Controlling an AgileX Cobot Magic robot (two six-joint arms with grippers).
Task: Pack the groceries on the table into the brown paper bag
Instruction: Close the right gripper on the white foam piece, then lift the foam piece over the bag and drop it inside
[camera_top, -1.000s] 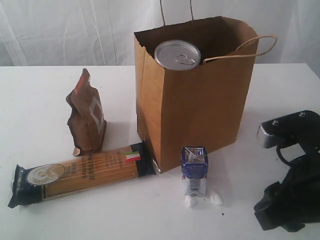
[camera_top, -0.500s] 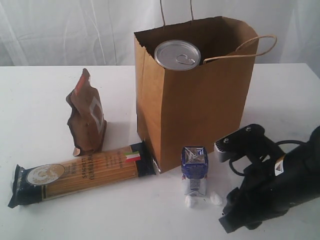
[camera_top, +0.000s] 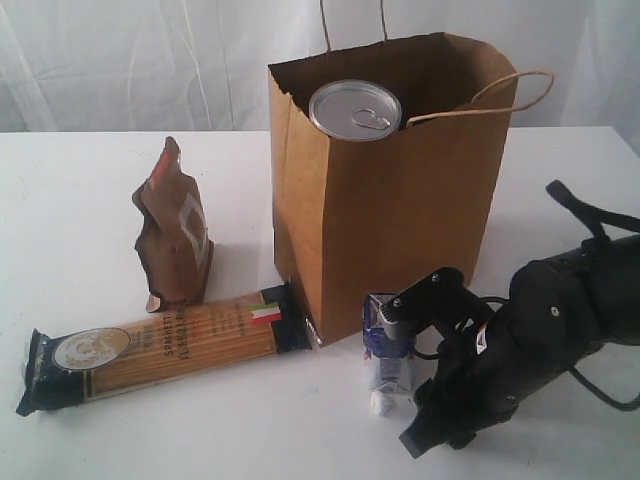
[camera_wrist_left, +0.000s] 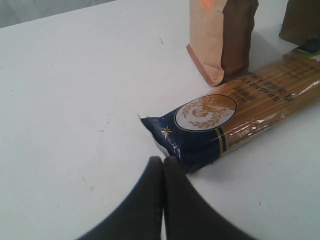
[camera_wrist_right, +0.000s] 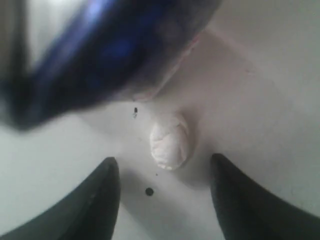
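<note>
The brown paper bag (camera_top: 385, 200) stands upright on the table (camera_top: 70, 190) with the silver pull-tab can (camera_top: 355, 109) showing at its rim. The brown pouch (camera_top: 172, 232) stands left of it. In front lies the spaghetti packet (camera_top: 160, 346). The small blue carton (camera_top: 388, 338) stands before the bag. My right gripper (camera_top: 428, 400) is low beside the carton's right side. It is open (camera_wrist_right: 164, 162) with a white crumb (camera_wrist_right: 170, 139) between its fingers and the blurred carton (camera_wrist_right: 100, 55) just beyond. My left gripper (camera_wrist_left: 163, 161) is shut and empty, by the packet's dark end (camera_wrist_left: 192, 135). The jar and the yellow bottle are out of view.
A second white crumb (camera_top: 381, 402) lies at the carton's foot. The bag's loop handle (camera_top: 500, 95) hangs over its right rim. The pouch (camera_wrist_left: 222, 37) stands just past the packet in the left wrist view. A white curtain hangs behind the table.
My right arm has swept left from the table's right edge to the blue carton and now covers one of the crumbs. The groceries and the bag have not moved.
</note>
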